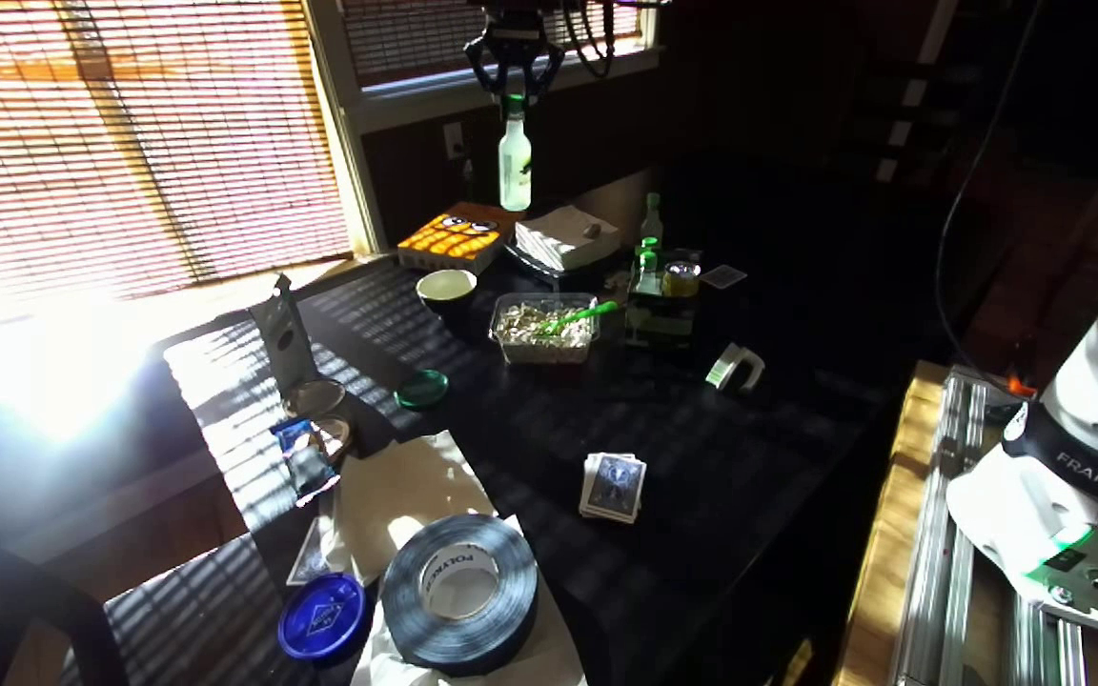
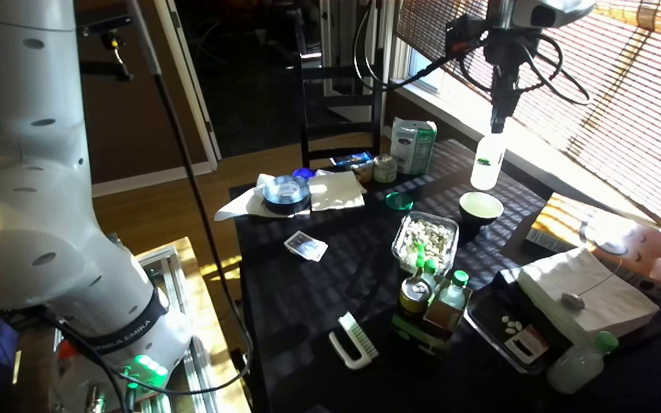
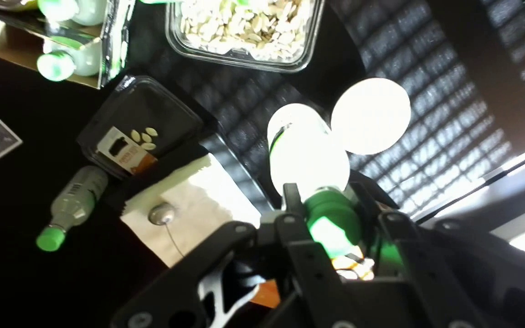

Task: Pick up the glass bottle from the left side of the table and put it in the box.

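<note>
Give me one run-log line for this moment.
Held: glass bottle | grip: fingers closed on green cap | pose: cap up, above table | placement: not yet done

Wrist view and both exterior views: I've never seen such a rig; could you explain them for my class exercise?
The machine is a white robot arm with a black gripper as its hand. Both exterior views are taken from outside the robot; the wrist view is taken from the arm's wrist, looking past the gripper. The gripper pinches a glass bottle by its green-capped top, holding it in the air. The dark table carries, among others, a bowl, a tub of seeds, a brush and playing cards.
</note>
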You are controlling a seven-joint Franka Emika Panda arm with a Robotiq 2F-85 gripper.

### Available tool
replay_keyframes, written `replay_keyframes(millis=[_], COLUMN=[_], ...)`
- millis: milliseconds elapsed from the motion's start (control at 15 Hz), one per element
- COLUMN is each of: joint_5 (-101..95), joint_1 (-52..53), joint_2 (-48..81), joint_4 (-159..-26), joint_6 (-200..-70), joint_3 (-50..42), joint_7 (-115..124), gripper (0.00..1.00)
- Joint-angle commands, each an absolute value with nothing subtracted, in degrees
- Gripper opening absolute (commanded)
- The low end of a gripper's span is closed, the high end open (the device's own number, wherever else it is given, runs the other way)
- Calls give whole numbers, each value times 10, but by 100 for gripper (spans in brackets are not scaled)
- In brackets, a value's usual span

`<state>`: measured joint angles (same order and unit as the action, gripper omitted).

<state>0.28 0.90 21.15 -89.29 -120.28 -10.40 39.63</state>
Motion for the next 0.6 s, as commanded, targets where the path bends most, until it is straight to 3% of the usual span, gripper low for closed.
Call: replay_keyframes(millis=[0,67,133,467,533], joint_5=[2,2,-1,0,0], joint_1=[-1,-2,-10,-14,-13], joint_2=[114,106,159,123,123], joint_4=[-1023,-1036,-967,-1017,-1017], joint_6=[-1241,-1248,-1219,-1234,-1235], joint_3=[-107,-105,-100,-97,-97], joint_7=[442,452,426,439,440], gripper=[7,7,30,30,7])
